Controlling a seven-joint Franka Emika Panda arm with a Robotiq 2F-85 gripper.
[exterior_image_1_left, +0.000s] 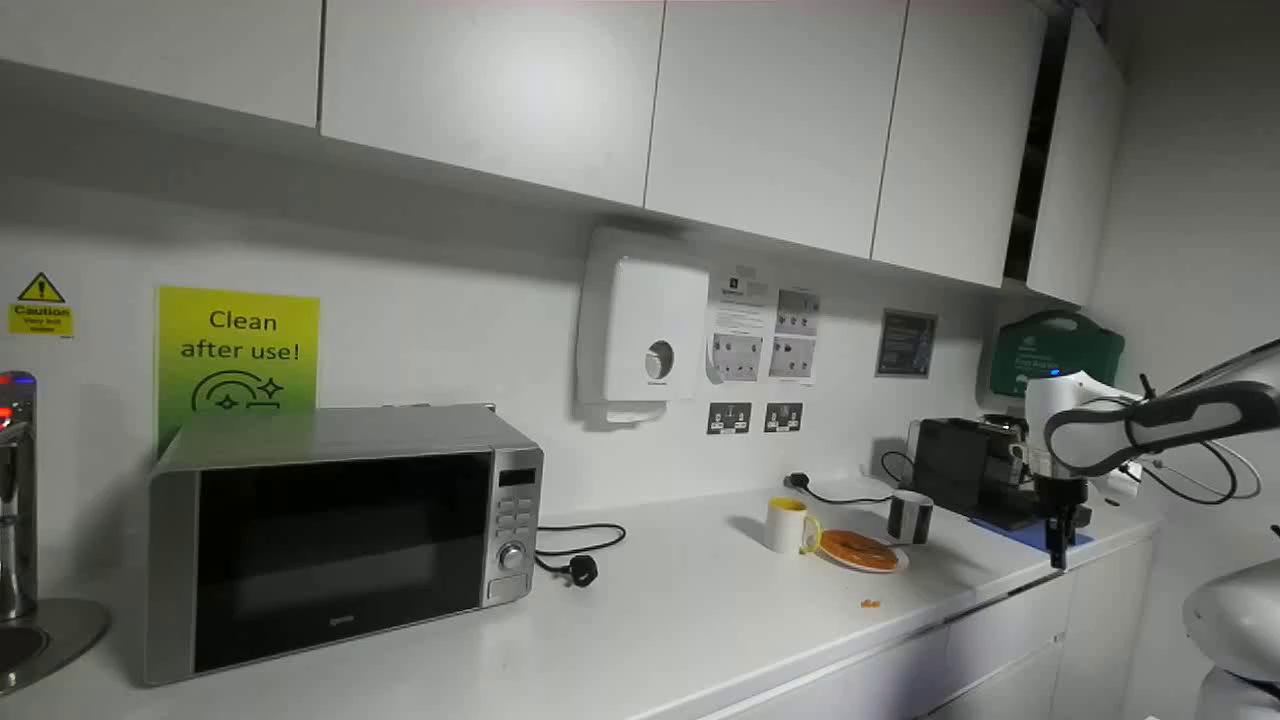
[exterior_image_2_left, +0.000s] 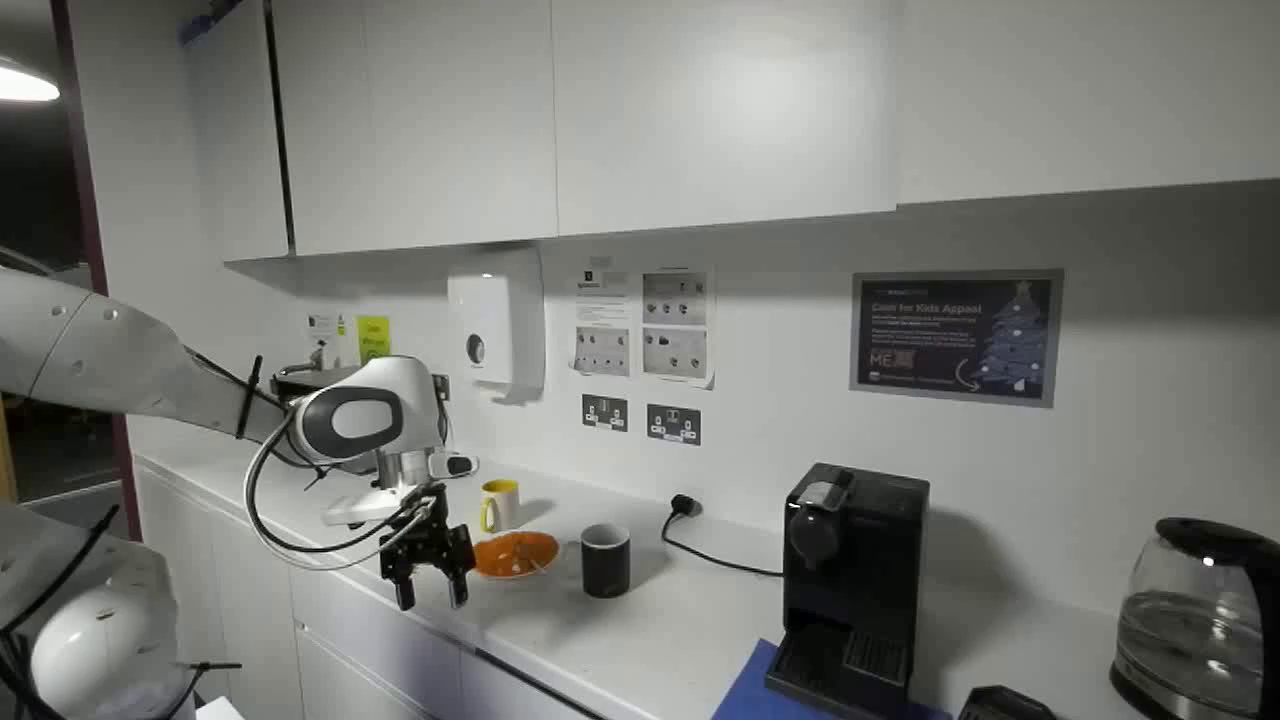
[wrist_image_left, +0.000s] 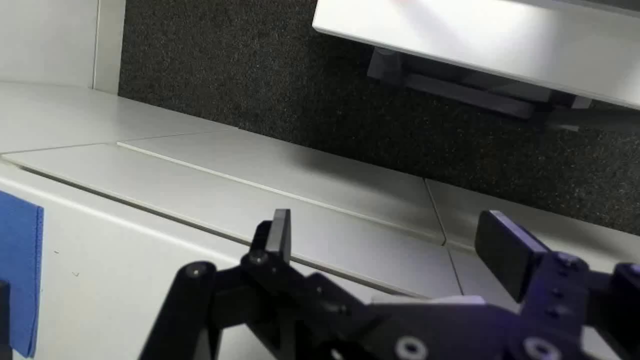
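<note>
Where it extends below the white wall cabinets (exterior_image_1_left: 770, 110), the white countertop (exterior_image_1_left: 640, 620) carries one silver box-shaped microwave (exterior_image_1_left: 340, 560) and one black coffee machine (exterior_image_2_left: 855, 560) on a flat blue mat (wrist_image_left: 20, 270) that the wrist view crops. The black two-finger gripper (exterior_image_2_left: 431, 593), jaws parted, hangs by the countertop's front edge, near one round white plate (exterior_image_1_left: 897, 567); its orange contents (exterior_image_1_left: 855, 547) are hard to identify. One yellow-and-white cylindrical mug (exterior_image_1_left: 785, 532) and one black-and-white cylindrical mug (exterior_image_2_left: 606, 565) stand just beside the plate.

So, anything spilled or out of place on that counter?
In an exterior view, small orange bits lie on the counter, off the plate. They resemble the orange on it, so possibly spilled; too small to identify.
</note>
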